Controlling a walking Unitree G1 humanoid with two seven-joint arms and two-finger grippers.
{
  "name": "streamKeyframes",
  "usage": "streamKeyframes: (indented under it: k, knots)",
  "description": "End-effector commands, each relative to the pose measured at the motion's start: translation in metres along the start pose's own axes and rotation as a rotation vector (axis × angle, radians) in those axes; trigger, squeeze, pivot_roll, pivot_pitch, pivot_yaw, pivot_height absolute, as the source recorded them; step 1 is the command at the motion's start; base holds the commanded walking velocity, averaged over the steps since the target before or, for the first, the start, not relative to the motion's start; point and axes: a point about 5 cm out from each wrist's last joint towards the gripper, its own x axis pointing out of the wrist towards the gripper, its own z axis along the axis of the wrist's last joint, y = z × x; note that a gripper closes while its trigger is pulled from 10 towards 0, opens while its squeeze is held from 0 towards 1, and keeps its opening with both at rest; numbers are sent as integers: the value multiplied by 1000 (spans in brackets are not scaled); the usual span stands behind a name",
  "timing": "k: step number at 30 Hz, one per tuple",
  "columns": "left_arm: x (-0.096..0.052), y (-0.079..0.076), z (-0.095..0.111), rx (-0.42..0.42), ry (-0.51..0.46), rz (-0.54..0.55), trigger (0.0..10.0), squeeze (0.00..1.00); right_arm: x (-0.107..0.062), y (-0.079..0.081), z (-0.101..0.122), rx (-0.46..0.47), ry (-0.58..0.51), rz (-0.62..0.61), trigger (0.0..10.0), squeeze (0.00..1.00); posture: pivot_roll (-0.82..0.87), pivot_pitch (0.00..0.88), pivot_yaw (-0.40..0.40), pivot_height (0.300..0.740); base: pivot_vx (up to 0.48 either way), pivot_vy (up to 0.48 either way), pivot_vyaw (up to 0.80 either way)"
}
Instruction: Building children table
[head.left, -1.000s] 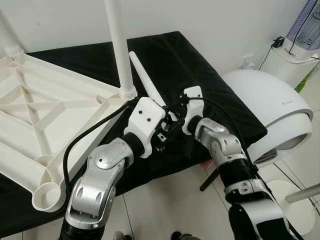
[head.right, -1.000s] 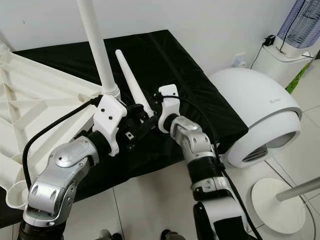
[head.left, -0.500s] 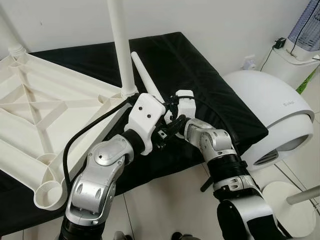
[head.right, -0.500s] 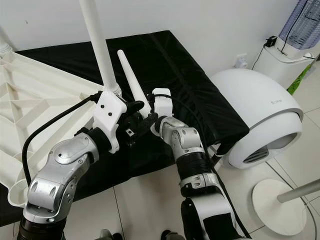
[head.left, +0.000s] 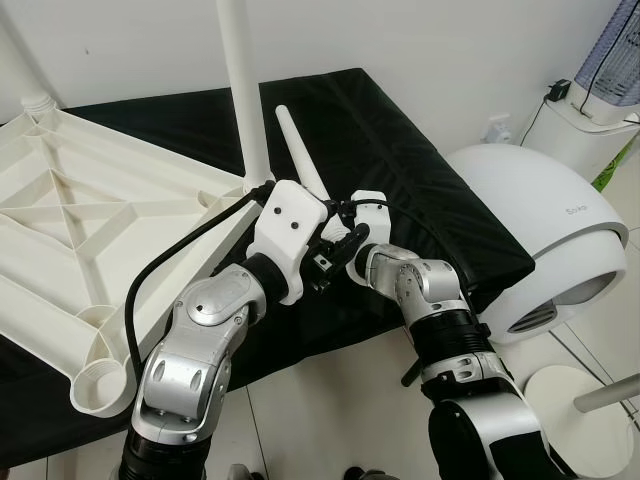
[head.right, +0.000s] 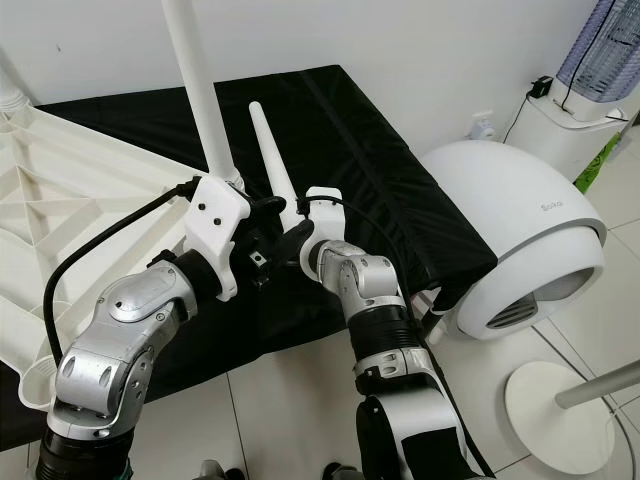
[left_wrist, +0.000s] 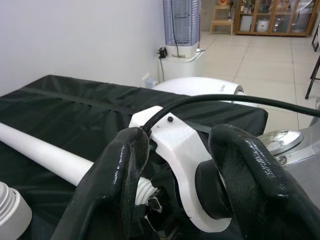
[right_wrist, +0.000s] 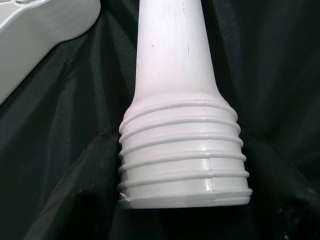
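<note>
An upturned white plastic tabletop (head.left: 90, 230) lies on a black-covered surface (head.left: 400, 160). One white leg (head.left: 243, 100) stands upright in its right corner socket. A loose tapered leg (head.left: 302, 170) rests on the black cloth beside it, threaded end towards me. My right gripper (head.left: 337, 237) is shut on that threaded end (right_wrist: 182, 155), with a black finger (right_wrist: 75, 200) on either side of the threads. My left gripper (left_wrist: 180, 165) is open just beside it, and the right arm's white wrist housing (left_wrist: 175, 145) sits beyond its fingers.
A big white domed appliance (head.left: 545, 225) stands on the tiled floor to the right of the black surface. A round white stand base (head.left: 575, 400) lies near it. A purple lamp unit (head.left: 612, 50) stands by the wall. An empty corner socket (head.left: 98, 385) faces me.
My right arm has swung left and closed in on the loose leg's threaded end. The leg's thin tip has shifted slightly right. The left arm has hardly moved.
</note>
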Motion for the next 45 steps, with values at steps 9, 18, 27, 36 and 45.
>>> streamKeyframes:
  k: [9,18,27,36,45]
  knots:
    - [2,22,3,-98,-48,114,10000,0,-10,-6,0,-52,-205,-66,10000,0,-68,112,27,740,0,0,0]
    - [2,43,3,-162,-58,119,10000,0,-27,-28,-2,-20,-420,-101,10000,0,-78,103,37,740,0,0,0]
    - [11,27,-7,-302,-23,-74,10000,0,-49,-38,-12,-10,-621,-3,10000,0,-80,93,54,740,0,0,0]
    - [18,8,-1,-435,-37,-259,10000,1000,-57,-33,-17,-128,-695,104,10000,0,-76,93,57,740,0,0,0]
    - [35,31,-5,-673,26,-207,10000,1000,-66,-28,-15,-267,-793,177,10000,0,-74,91,57,740,0,0,0]
